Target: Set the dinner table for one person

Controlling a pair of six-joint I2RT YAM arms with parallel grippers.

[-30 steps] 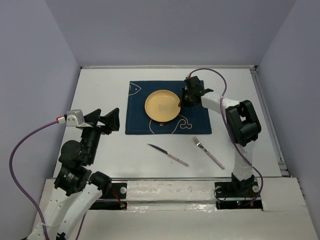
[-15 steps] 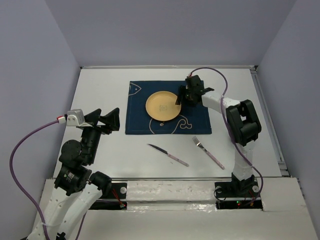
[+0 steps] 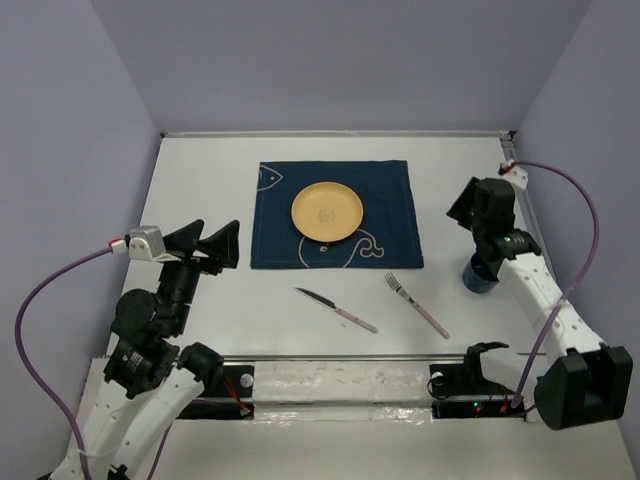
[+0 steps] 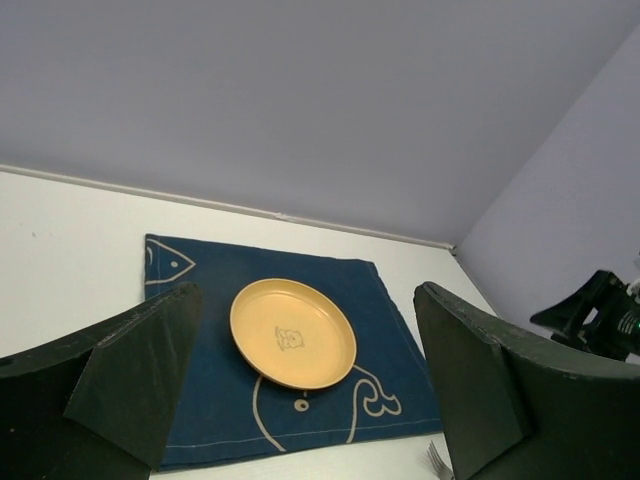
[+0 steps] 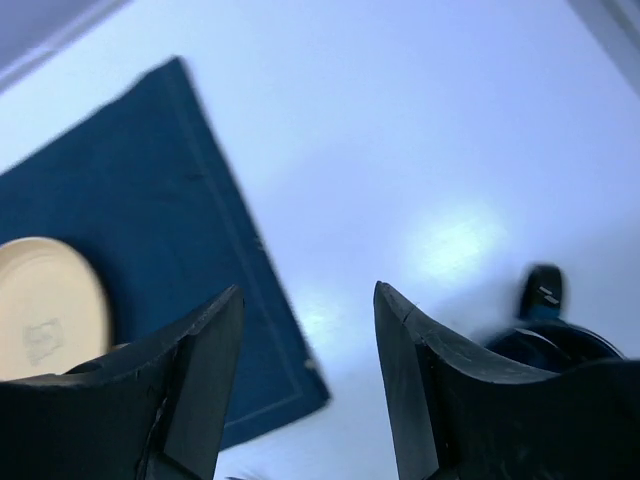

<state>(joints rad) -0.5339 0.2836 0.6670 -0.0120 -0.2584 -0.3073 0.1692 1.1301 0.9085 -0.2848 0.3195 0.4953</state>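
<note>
A yellow plate (image 3: 327,212) lies on the dark blue whale mat (image 3: 390,190) at the middle of the white dinner table (image 3: 220,180). Near the front edge rest a knife (image 3: 335,310) and a fork (image 3: 417,304). My right gripper (image 3: 460,208) hovers off the mat's right edge, open and empty (image 5: 308,290), with a dark blue cup (image 5: 545,330) just below and beside it. My left gripper (image 3: 208,243) is raised at the left, open and empty, and faces the plate (image 4: 292,332).
The cup (image 3: 482,275) stands on the table's right side, partly covered by the right arm. Lavender walls (image 3: 90,150) close in the table on three sides. The arm bases sit along the near edge.
My right gripper opened at the plate's right rim, left the plate on the mat and swung away to the right, over the cup. The left arm has hardly moved.
</note>
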